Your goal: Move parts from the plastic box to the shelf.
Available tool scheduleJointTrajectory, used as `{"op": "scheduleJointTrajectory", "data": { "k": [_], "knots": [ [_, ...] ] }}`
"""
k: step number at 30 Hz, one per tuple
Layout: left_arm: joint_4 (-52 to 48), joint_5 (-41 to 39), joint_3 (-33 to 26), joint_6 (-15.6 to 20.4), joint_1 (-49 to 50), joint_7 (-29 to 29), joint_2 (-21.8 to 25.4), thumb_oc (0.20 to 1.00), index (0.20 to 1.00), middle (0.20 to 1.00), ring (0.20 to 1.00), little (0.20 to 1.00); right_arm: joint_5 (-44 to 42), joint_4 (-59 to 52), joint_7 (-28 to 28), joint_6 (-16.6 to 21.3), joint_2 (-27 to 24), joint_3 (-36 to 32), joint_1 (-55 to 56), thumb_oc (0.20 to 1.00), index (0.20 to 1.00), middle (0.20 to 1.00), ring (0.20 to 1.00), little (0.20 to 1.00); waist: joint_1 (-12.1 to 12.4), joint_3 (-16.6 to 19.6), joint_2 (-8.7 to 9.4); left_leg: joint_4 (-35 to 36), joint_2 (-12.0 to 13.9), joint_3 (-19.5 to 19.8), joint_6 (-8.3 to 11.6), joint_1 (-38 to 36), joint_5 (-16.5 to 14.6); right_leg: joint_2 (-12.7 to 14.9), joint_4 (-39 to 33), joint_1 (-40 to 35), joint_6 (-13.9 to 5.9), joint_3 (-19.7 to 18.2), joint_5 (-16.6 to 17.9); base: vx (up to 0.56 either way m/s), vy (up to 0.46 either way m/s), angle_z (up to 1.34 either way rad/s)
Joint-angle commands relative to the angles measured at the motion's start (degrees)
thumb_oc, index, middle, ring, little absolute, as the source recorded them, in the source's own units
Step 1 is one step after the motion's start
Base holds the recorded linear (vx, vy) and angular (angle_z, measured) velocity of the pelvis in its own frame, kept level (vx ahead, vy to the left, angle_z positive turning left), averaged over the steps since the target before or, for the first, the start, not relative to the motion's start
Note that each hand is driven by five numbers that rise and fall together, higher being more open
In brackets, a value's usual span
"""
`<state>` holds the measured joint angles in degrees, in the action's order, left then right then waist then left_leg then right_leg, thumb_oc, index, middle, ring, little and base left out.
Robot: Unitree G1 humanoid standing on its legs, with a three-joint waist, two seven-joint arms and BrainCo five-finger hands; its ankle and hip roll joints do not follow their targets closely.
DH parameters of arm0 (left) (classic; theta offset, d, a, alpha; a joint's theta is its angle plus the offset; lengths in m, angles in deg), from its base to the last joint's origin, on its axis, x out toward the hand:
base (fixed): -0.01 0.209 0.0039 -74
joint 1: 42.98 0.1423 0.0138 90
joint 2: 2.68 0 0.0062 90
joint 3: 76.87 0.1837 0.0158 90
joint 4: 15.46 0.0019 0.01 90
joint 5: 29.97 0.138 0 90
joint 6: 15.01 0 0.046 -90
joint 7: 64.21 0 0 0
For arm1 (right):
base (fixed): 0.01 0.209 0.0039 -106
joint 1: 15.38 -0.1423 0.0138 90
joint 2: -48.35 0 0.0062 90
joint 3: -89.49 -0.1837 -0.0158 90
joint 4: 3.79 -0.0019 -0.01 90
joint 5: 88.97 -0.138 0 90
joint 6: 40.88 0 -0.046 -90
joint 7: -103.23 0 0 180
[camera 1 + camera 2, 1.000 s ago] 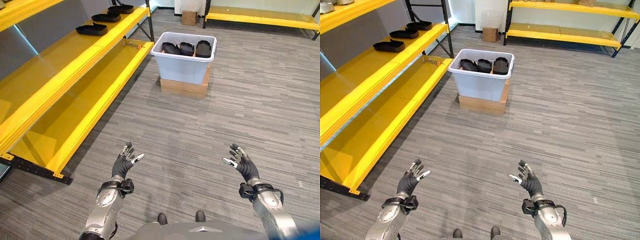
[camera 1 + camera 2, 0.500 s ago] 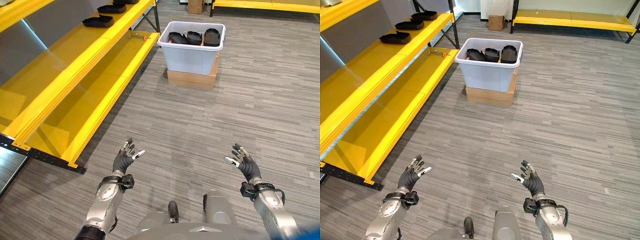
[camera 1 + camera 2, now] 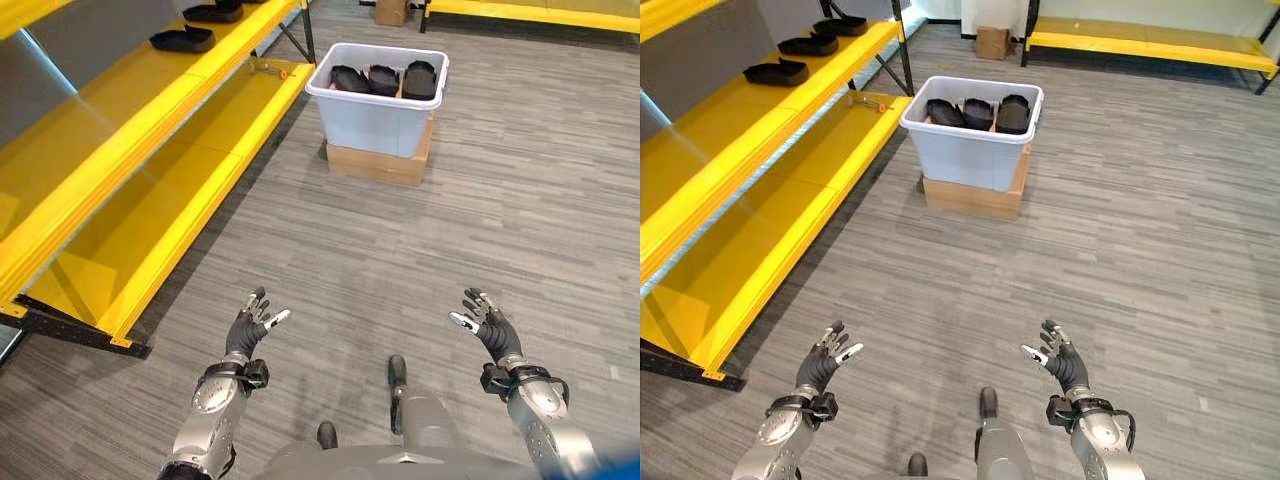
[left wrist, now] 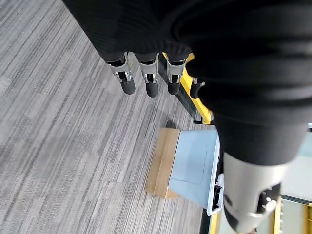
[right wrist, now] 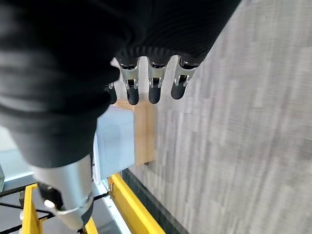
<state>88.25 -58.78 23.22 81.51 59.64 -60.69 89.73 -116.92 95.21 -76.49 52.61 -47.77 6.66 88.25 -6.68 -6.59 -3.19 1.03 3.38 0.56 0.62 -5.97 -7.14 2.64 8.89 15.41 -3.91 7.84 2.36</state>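
A pale grey plastic box [image 3: 378,112] stands far ahead on a flat cardboard box [image 3: 377,167], with three black parts [image 3: 381,79] inside. More black parts [image 3: 182,39] lie on the yellow shelf [image 3: 110,150] at the left. My left hand [image 3: 246,326] and right hand [image 3: 482,324] hover low near me, both open and empty, far short of the box. The left wrist view shows the plastic box [image 4: 197,165] past straight fingers [image 4: 146,80]; the right wrist view shows the box [image 5: 116,141] past the right hand's fingers [image 5: 154,85].
The yellow shelf has a lower level [image 3: 165,210] near the floor, with a small orange-tipped tool [image 3: 270,70] at its far end. Another yellow rack [image 3: 1145,45] runs along the back wall, a cardboard carton [image 3: 991,42] beside it. Grey carpet lies between me and the box.
The camera view has shifted slightly; the box and shelf sit a little differently in frame. Both hands stay open at the same low height.
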Motion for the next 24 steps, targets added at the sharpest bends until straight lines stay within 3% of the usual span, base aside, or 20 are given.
{"op": "scheduleJointTrajectory", "data": {
  "k": [1,4,5,8,10,11,12,13,14,15,16,17,20,24],
  "knots": [
    [-2.1,-1.8,-2.2,3.2,-4.2,-1.1,1.3,1.000,1.000,1.000,1.000,1.000,-1.7,-2.7,-1.0,3.0,-0.7,-1.0,-2.1,1.000,1.000,1.000,1.000,1.000,-1.0,-1.8,-1.18,-2.3,-0.2,-0.3,1.64,-8.6,1.5,-1.1,0.4,3.1,-0.65,0.7,3.2,0.21,-0.166,0.03],
    [-2.1,-2.7,-2.2,3.3,-4.2,-1.2,1.1,1.000,1.000,1.000,1.000,1.000,-1.9,-2.8,-1.5,3.0,-1.5,-1.1,-1.9,1.000,1.000,1.000,1.000,1.000,-0.9,-1.8,-1.64,-7.1,1.5,-0.1,3.58,-7.0,6.9,-2.5,-0.4,1.3,0.78,0.9,1.3,0.25,-0.196,0.06],
    [-2.0,-3.0,-2.4,3.1,-3.9,-1.1,0.9,1.000,1.000,1.000,1.000,1.000,-1.8,-2.7,-1.6,3.0,-1.7,-1.1,-1.8,1.000,1.000,1.000,1.000,1.000,-0.7,-1.9,-1.58,-12.4,2.1,-0.5,4.65,-5.3,10.4,-3.4,-1.1,-0.4,1.73,0.6,0.5,0.14,-0.128,-0.03],
    [-2.0,-3.4,-2.4,3.0,-3.8,-1.3,0.9,1.000,1.000,1.000,1.000,1.000,-1.9,-2.5,-1.5,2.9,-1.9,-1.2,-1.9,1.000,1.000,1.000,1.000,1.000,-0.3,-2.3,-0.65,-18.1,1.8,-0.6,4.90,-1.9,12.9,-3.2,-2.1,-2.0,2.40,0.5,0.0,0.08,-0.118,-0.08],
    [-2.6,-3.7,-2.5,2.5,-3.5,-1.4,1.2,1.000,1.000,1.000,1.000,1.000,-2.3,-2.6,-1.1,3.2,-2.5,-1.9,-1.4,1.000,1.000,1.000,1.000,1.000,1.4,-4.7,2.34,-32.4,1.8,-1.6,4.41,5.7,16.7,-2.5,-4.0,-6.6,4.47,0.1,-1.0,0.20,-0.240,-0.06],
    [-2.6,-3.6,-2.3,2.3,-2.9,-1.6,1.0,1.000,1.000,1.000,1.000,1.000,-2.4,-2.3,-0.6,3.0,-2.5,-2.3,-1.2,1.000,1.000,1.000,1.000,1.000,2.5,-5.6,3.09,-33.8,0.4,-3.2,3.46,9.0,13.1,-2.2,-4.8,-9.2,4.53,-0.6,-1.9,0.30,-0.195,-0.04],
    [-2.5,-3.4,-2.2,2.2,-2.7,-1.7,0.9,1.000,1.000,1.000,1.000,1.000,-2.4,-2.1,-0.4,3.0,-2.4,-2.5,-1.3,1.000,1.000,1.000,1.000,1.000,3.1,-5.9,3.77,-32.7,-0.1,-4.3,2.75,12.3,10.7,-1.4,-5.5,-10.7,4.00,-0.8,-2.0,0.20,-0.058,-0.21],
    [-2.5,-3.4,-2.3,2.2,-2.7,-1.7,0.9,1.000,1.000,1.000,1.000,1.000,-2.3,-2.1,-0.4,3.0,-2.4,-2.5,-1.3,1.000,1.000,1.000,1.000,1.000,3.1,-5.8,3.89,-32.5,-0.3,-4.4,2.69,12.4,10.9,-1.3,-5.6,-10.6,3.96,-0.8,-1.9,0.34,0.024,-0.37],
    [-2.3,-3.4,-2.4,2.0,-1.7,-2.1,0.9,1.000,1.000,1.000,1.000,1.000,-2.4,-2.0,-0.3,3.0,-2.0,-2.9,-1.0,1.000,1.000,1.000,1.000,1.000,4.7,-5.7,5.28,-25.1,-1.0,-5.4,1.42,17.8,6.4,-0.1,-6.7,-14.0,2.74,-2.3,-2.8,0.47,0.093,-0.18],
    [-2.0,-2.8,-2.0,2.0,-1.2,-2.2,1.0,1.000,1.000,1.000,1.000,1.000,-2.0,-1.6,-0.4,3.0,-1.6,-2.9,-0.1,1.000,1.000,1.000,1.000,1.000,5.2,-5.2,5.23,-16.2,-0.4,-5.4,1.77,19.9,8.0,-0.3,-7.5,-16.2,2.55,-2.6,-4.1,0.47,0.091,0.03],
    [-2.0,-2.8,-2.0,2.0,-1.2,-2.2,1.0,1.000,1.000,1.000,1.000,1.000,-2.0,-1.6,-0.4,3.0,-1.6,-2.9,-0.1,1.000,1.000,1.000,1.000,1.000,5.1,-5.1,5.32,-15.8,-0.6,-5.4,1.76,19.9,8.3,-0.2,-7.5,-16.1,2.55,-2.6,-4.0,0.33,0.097,0.12],
    [-1.8,-2.3,-1.8,2.0,-1.3,-2.1,1.0,1.000,1.000,1.000,1.000,1.000,-1.4,-1.1,-0.2,3.2,-1.6,-2.6,0.0,1.000,1.000,1.000,1.000,1.000,5.7,-5.1,4.77,-10.5,0.1,-4.9,2.74,21.5,12.4,-0.9,-8.1,-17.9,2.44,-3.0,-4.9,0.24,0.064,-0.25],
    [-2.3,-1.3,-2.2,2.1,-1.1,-2.0,1.2,1.000,1.000,1.000,1.000,1.000,0.5,-0.7,-0.5,2.7,-1.3,-1.6,-0.3,1.000,1.000,1.000,1.000,1.000,7.8,-4.2,3.80,-1.3,-0.6,-2.1,4.03,22.6,18.2,-2.2,-9.2,-22.8,2.03,-6.1,-7.0,0.40,0.131,-0.28],
    [-2.4,-1.3,-2.1,2.1,-0.8,-2.0,1.1,1.000,1.000,1.000,1.000,1.000,1.1,-1.3,-1.1,2.3,-0.2,-1.4,0.8,1.000,1.000,1.000,1.000,1.000,7.7,-2.2,4.29,-1.6,-0.8,-2.7,2.92,20.3,17.7,-0.7,-8.4,-25.1,0.84,-6.9,-8.5,0.36,0.165,-0.58]
  ]
}}
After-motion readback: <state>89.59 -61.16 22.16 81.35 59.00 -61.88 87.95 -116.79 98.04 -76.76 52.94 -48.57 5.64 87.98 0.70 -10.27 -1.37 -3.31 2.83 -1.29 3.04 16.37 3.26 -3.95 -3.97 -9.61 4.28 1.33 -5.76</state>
